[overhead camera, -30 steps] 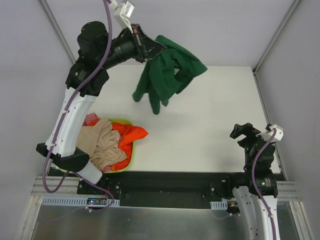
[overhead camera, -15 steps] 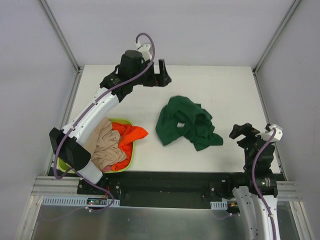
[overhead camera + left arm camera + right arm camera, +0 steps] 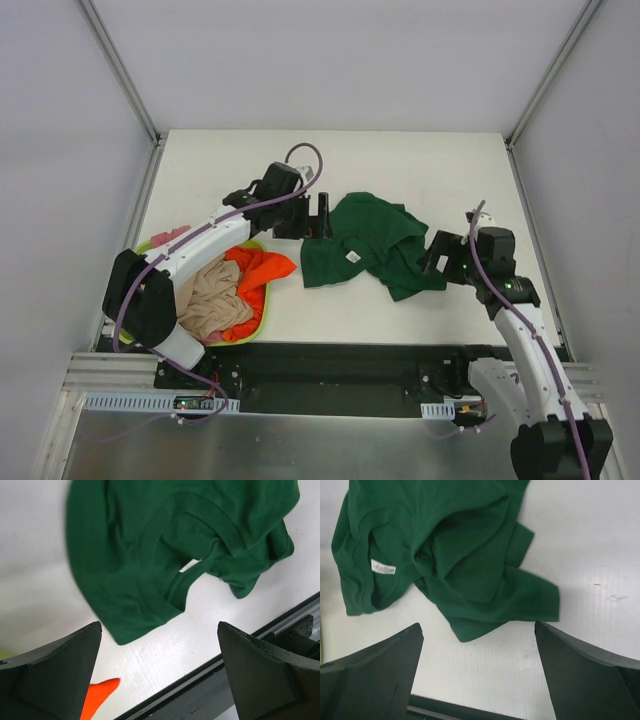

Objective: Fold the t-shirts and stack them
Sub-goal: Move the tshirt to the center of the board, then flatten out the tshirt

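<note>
On table [image 3: 450,170], centre: loose t-shirt [image 3: 370,245], left gripper [image 3: 305,222] just left of it, right gripper [image 3: 440,256] just right. Near left: basket [image 3: 264,302], heaped t-shirts [image 3: 215,290] in it.

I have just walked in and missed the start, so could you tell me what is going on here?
Two arms are dealing with a dark green t-shirt, which lies crumpled on the white table. Neither holds it: the left gripper and the right gripper are both open, one on each side of it. An orange shirt, a beige shirt and a pink shirt are heaped in the lime-green basket by the left arm. Nothing is folded or stacked yet.
</note>
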`<state>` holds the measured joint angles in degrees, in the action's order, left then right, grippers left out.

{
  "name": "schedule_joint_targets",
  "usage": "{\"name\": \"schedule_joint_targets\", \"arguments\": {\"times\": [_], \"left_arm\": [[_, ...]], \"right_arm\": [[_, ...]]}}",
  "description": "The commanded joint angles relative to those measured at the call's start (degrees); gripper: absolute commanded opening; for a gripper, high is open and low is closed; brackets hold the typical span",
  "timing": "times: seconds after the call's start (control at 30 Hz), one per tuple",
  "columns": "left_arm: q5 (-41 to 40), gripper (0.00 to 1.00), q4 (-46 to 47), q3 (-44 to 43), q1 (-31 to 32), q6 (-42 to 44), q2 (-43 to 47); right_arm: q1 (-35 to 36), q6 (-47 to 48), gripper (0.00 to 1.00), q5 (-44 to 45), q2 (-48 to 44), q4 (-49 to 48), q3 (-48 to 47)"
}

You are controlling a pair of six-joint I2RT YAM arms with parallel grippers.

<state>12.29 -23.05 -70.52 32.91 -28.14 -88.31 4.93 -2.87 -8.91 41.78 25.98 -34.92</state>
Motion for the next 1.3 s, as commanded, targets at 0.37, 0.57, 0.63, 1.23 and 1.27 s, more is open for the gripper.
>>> {"name": "schedule_joint_targets", "arguments": {"times": [0.37,0.57,0.63,1.23,1.27], "left_arm": [[-3.22,0.87,0.11,7.58,7.34,-5.26,-8.81],[-7.63,0.82,-1.03,11.72,8.05,-5.96,-8.10],[-7.72,0.78,-1.03,11.46,8.05,-6.14,-9.15],[-18.62,0.00,-0.68,4.34,8.49,-4.56,-8.29],[-18.97,0.00,-0.51,4.34,8.40,-4.38,-7.41]], "right_arm": [[1.84,2.43,0.96,-9.12,14.47,-1.90,-4.02],[2.80,5.33,0.96,-10.07,15.26,-1.36,-4.11],[3.85,5.77,0.96,-9.91,15.61,-1.63,-4.28],[10.62,8.85,0.98,-2.27,20.70,-4.52,-7.36],[11.58,8.85,0.99,-0.95,21.93,-5.14,-7.97]]}}
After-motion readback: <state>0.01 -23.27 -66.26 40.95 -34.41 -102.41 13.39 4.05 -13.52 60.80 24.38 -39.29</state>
